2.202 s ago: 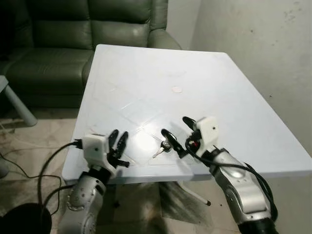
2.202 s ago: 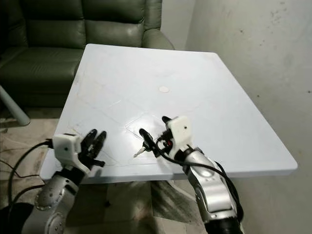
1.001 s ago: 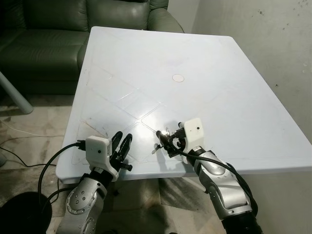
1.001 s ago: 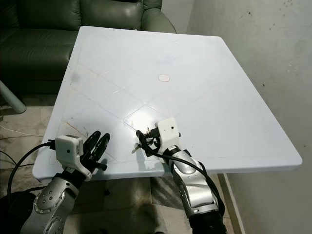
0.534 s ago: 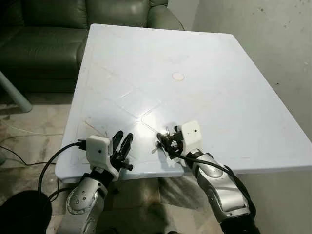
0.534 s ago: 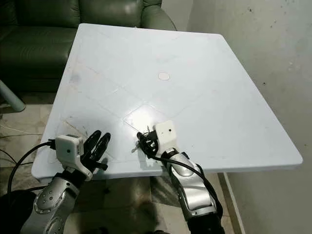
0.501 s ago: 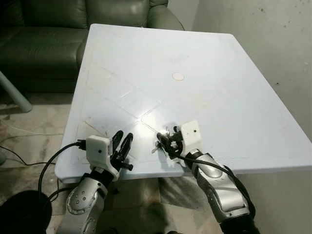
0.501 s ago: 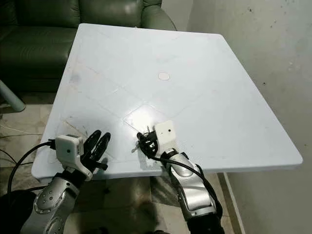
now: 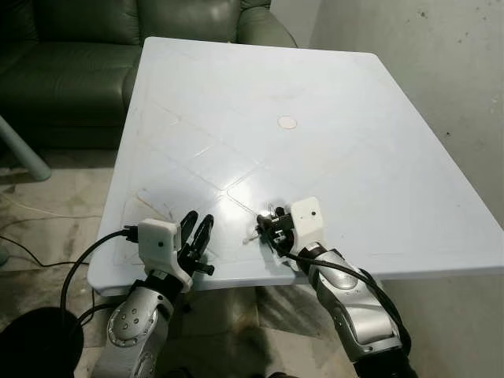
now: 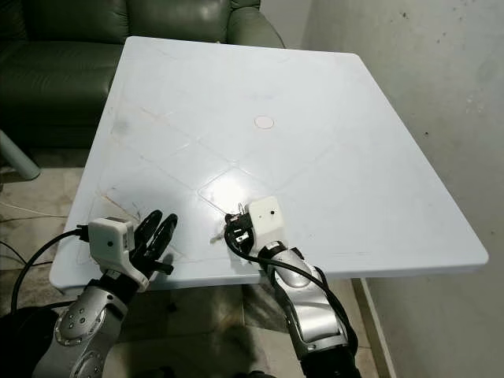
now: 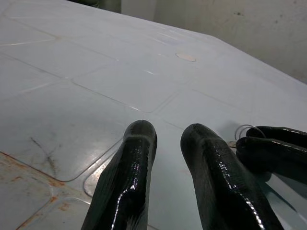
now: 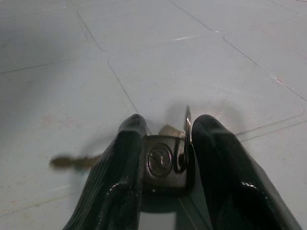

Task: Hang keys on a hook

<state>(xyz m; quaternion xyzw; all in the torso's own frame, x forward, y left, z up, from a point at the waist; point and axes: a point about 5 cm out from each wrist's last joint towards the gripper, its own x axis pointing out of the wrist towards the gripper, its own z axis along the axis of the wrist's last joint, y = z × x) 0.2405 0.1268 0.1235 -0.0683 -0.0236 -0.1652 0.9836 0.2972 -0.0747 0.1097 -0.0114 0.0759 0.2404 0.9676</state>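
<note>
- I find the keys clamped between the two black fingers of the right gripper, near the front edge of the white table, roughly midway along that edge.
- The right wrist view shows a dark key head with a round emblem pinched between the fingers, a thin metal ring standing up beside it, and a blurred key blade sticking out to one side.
- I cannot tell whether the bunch is resting on the tabletop or lifted just clear of it.
- In the head views, the right gripper sits over the table surface just inside the front edge, its silver arm reaching up from below that edge.
- The left gripper is at the front left corner of the table, its fingers slightly apart and holding nothing.
- The two grippers are near each other but apart; the left wrist view shows the right gripper's fingers and the key ring just beyond the left fingertips.
- A small round mark lies near the table's centre.
- A dark green sofa stands beyond the far left corner.
- A pale wall runs along the table's right edge.
</note>
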